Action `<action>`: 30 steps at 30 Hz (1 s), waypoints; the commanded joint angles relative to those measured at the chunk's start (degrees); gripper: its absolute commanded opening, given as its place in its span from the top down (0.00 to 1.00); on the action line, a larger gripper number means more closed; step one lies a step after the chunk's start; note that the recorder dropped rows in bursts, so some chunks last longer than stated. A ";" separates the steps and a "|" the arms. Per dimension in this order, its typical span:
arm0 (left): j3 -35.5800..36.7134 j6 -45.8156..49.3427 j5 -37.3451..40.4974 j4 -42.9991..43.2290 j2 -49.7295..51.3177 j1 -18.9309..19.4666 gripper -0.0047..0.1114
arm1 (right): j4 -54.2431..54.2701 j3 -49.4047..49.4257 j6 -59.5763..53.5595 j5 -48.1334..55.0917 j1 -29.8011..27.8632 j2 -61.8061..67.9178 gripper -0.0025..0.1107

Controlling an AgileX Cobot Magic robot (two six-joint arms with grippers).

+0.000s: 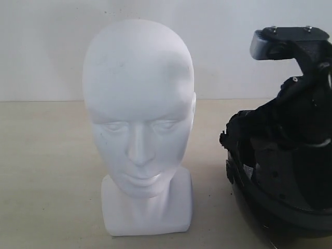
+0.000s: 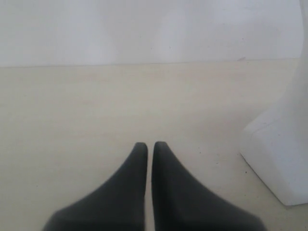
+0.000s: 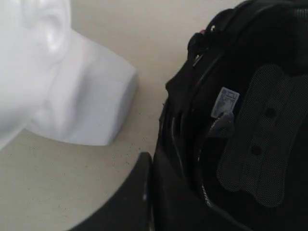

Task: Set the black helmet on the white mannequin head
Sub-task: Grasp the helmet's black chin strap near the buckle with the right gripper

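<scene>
Pale beige table (image 1: pixel 46 171), plain white wall (image 1: pixel 46 46) behind. White mannequin head (image 1: pixel 137 104) upright mid-table. Black helmet (image 1: pixel 280 176) lies opening-up beside it, right gripper (image 3: pixel 153 161) empty near its rim. Left gripper (image 2: pixel 149 147) nearly closed, empty, over bare table near head's base.

The black helmet (image 1: pixel 280 181), matte, sits opening upward with its dark padded lining showing; its rim is near the empty jaws of the right gripper (image 3: pixel 152 161); the white mannequin head (image 1: pixel 139 119), glossy and bald, stands upright near those jaws, apart from the helmet.
</scene>
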 commanded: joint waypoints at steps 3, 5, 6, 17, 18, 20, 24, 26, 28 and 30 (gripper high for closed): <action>0.17 0.17 -0.09 -0.60 -0.16 0.18 0.92 | -2.04 -3.65 0.65 3.19 0.05 6.03 0.98; 0.17 0.17 -0.09 -0.60 -0.16 0.18 0.92 | -2.33 -3.65 0.65 3.35 0.05 7.53 0.98; 0.17 0.17 -0.09 -0.60 -0.16 0.18 0.92 | -2.33 -3.65 0.68 3.49 0.05 8.09 0.97; 0.17 0.17 -0.09 -0.60 -0.16 0.18 0.92 | -2.33 -3.65 10.09 4.12 0.05 10.81 0.33; 0.17 0.17 -0.09 -0.60 -0.16 0.18 0.92 | -2.33 -3.65 10.82 4.27 0.05 11.39 0.33; 0.17 0.17 -0.09 -0.60 -0.16 0.18 0.92 | -2.11 -3.65 11.32 4.37 0.05 12.39 0.33; 0.17 0.17 -0.09 -0.60 -0.16 0.18 0.92 | -1.99 -3.65 11.35 3.95 0.05 15.34 0.33; 0.17 0.17 -0.09 -0.60 -0.16 0.18 0.92 | -1.99 -3.65 11.35 2.52 0.05 16.65 0.33; 0.17 0.17 -0.09 -0.60 -0.16 0.18 0.92 | -1.99 -3.65 11.84 0.35 0.05 17.88 0.33; 0.17 0.17 -0.09 -0.60 -0.16 0.18 0.92 | -2.28 -3.65 12.53 -1.68 0.05 19.19 0.33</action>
